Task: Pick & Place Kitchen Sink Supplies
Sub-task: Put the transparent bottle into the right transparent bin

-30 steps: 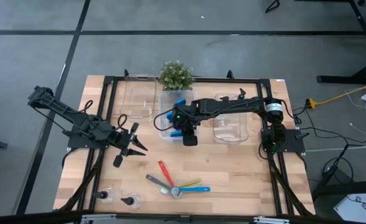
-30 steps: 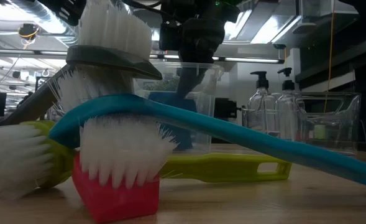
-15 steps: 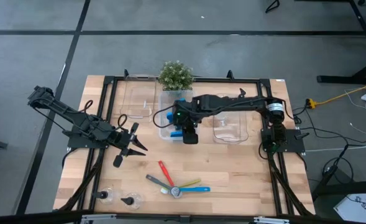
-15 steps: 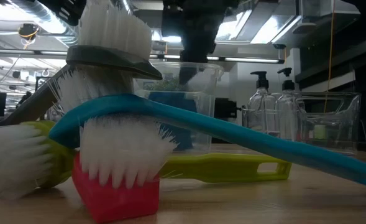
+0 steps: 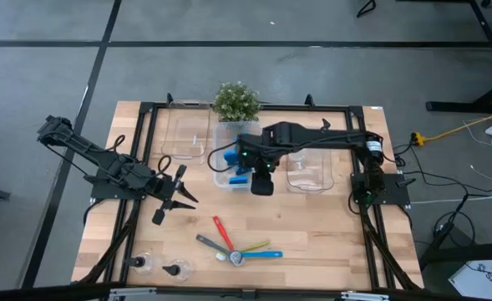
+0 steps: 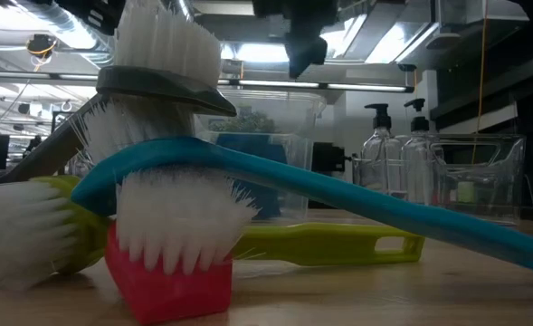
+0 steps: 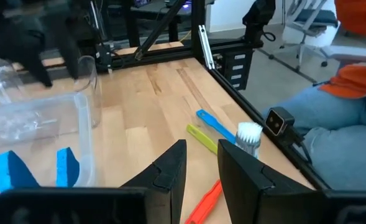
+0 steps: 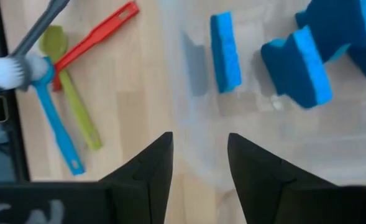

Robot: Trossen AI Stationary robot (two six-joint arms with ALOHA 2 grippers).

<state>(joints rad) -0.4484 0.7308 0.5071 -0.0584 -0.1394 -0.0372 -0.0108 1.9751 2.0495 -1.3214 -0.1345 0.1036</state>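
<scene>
Blue sponges (image 8: 225, 53) lie in the middle clear bin (image 5: 222, 178); one stands on its edge and another (image 8: 301, 65) is beside it. My right gripper (image 8: 198, 163) hangs open and empty above that bin's near wall, also seen in the high view (image 5: 261, 182). The red (image 5: 220, 230), grey (image 5: 206, 243), yellow-green (image 5: 256, 247) and blue (image 5: 264, 254) brushes lie crossed on the near part of the table. Two pump bottles (image 5: 137, 263) (image 5: 174, 269) stand at the near left edge. My left gripper (image 7: 201, 171) waits open at the table's left (image 5: 179, 188).
A potted plant (image 5: 235, 100) stands at the far edge behind the bins. A clear bin (image 5: 187, 134) sits left of the middle one and another (image 5: 308, 171) right of it. In the low view two pump bottles (image 6: 379, 145) show beside a clear bin (image 6: 474, 177). A person's legs (image 7: 332, 124) show beyond the table.
My right gripper has risen out of the middle bin and shifted slightly toward the table's right. The sponges stay in the bin. The left arm has kept still.
</scene>
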